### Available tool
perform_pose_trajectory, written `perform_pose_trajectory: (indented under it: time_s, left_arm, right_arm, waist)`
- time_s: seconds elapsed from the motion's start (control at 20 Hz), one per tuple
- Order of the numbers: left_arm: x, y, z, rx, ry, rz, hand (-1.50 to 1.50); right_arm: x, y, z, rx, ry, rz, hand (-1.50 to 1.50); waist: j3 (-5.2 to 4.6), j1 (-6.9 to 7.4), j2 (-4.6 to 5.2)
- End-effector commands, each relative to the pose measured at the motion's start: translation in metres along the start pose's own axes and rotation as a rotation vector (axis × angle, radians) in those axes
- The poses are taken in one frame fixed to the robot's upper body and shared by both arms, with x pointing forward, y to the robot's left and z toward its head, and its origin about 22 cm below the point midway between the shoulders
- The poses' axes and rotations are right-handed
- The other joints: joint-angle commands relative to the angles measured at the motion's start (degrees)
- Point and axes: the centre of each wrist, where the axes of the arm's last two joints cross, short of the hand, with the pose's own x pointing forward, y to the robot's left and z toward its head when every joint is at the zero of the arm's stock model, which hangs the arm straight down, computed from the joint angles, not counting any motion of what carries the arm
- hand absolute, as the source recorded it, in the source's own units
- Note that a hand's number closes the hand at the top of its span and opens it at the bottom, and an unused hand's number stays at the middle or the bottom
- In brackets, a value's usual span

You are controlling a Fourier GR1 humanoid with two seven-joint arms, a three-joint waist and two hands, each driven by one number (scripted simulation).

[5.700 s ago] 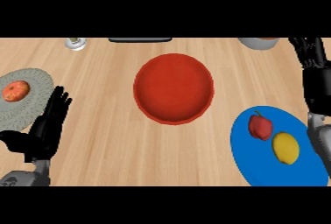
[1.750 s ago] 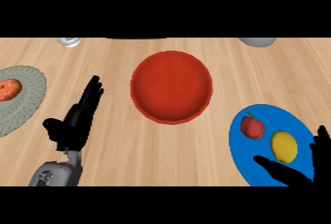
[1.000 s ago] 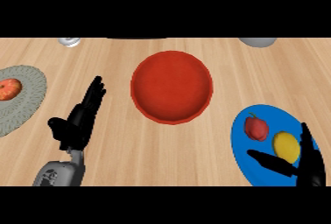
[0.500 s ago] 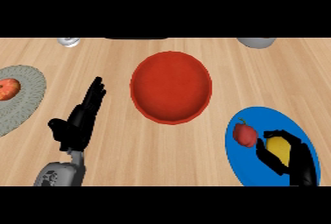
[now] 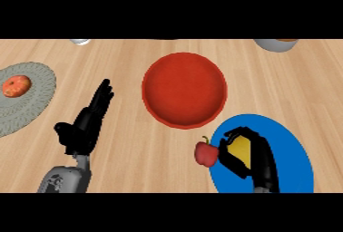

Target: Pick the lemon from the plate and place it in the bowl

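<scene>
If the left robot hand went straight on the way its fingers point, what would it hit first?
Likely nothing: the left robot hand points along bare counter, passing between the grey plate and the red bowl as far as the view shows.

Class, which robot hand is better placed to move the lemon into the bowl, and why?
Right: the right robot hand curls round the lemon on the plate; the left robot hand is open left of the red bowl.

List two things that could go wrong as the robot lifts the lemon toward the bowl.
1. The red fruit sits at the blue plate's left rim, right beside the right hand; lifting could knock it onto the counter.
2. The fingers curl round the lemon, showing little of it; it might slip before reaching the red bowl.
</scene>
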Motion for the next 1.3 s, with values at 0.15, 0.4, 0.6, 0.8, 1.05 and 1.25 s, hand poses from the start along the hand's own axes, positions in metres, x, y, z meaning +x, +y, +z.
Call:
perform_pose_trajectory:
  time_s: [0.15, 0.4, 0.6, 0.8, 1.05, 1.25]
  left_arm:
    - [0.008, -0.023, -0.012, -0.076, -0.028, 0.013, 0.00]
    - [0.012, -0.019, -0.015, -0.047, -0.018, 0.004, 0.00]
    - [0.001, -0.014, -0.010, -0.033, 0.009, 0.009, 0.00]
    - [0.009, -0.016, -0.012, -0.038, 0.009, 0.003, 0.00]
    - [0.004, -0.020, -0.010, -0.033, 0.014, -0.011, 0.00]
    - [0.007, -0.018, -0.013, -0.045, 0.011, -0.009, 0.00]
  right_arm:
    - [0.100, 0.078, 0.033, 0.215, -0.402, -0.043, 1.50]
    - [0.141, 0.101, 0.043, 0.103, -0.571, -0.032, 1.50]
    - [0.184, 0.101, 0.039, 0.005, -0.634, 0.007, 1.50]
    - [0.218, 0.102, 0.035, -0.057, -0.576, 0.072, 1.50]
    - [0.279, 0.092, 0.040, -0.129, -0.519, 0.140, 1.50]
    - [0.323, 0.085, 0.031, -0.197, -0.485, 0.131, 1.50]
  waist:
    - [0.14, 4.19, 0.48]
    - [-0.01, 3.03, -0.15]
    - [-0.16, 2.01, -0.65]
    - [-0.14, 1.82, -0.98]
    - [-0.09, 1.52, -0.89]
    - [-0.09, 2.09, -0.53]
